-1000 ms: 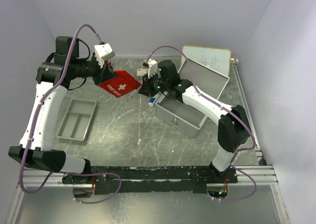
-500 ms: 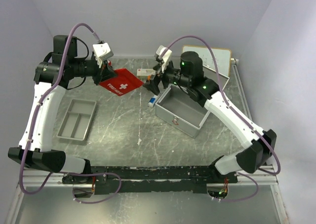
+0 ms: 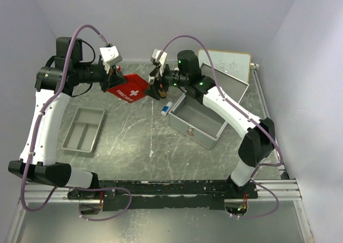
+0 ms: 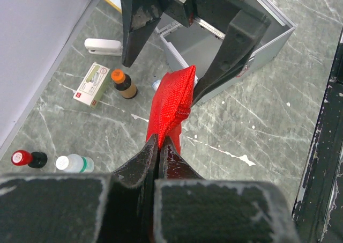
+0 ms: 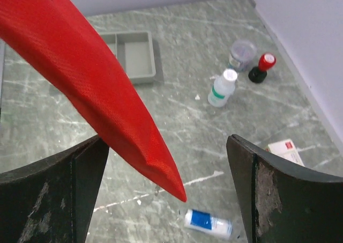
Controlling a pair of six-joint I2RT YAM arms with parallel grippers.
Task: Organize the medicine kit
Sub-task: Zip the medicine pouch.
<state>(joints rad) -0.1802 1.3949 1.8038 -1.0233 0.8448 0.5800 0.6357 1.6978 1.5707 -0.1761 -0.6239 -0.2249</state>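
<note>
The left end effector (image 4: 159,142) is pressed together on one edge of the red first-aid pouch (image 3: 128,89), holding it above the bench (image 3: 134,141). The right end effector (image 3: 156,87) is spread wide, one finger on each side of the pouch's free corner; whether they touch it I cannot tell. The pouch hangs at 10 o'clock from the open metal case (image 3: 188,129). The grey tray (image 3: 84,110) lies at 9 o'clock of the case, well apart.

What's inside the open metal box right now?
Only the bare grey floor of the metal box shows, with nothing lying on it. The right arm crosses over its far right side, so that part is hidden.
</note>
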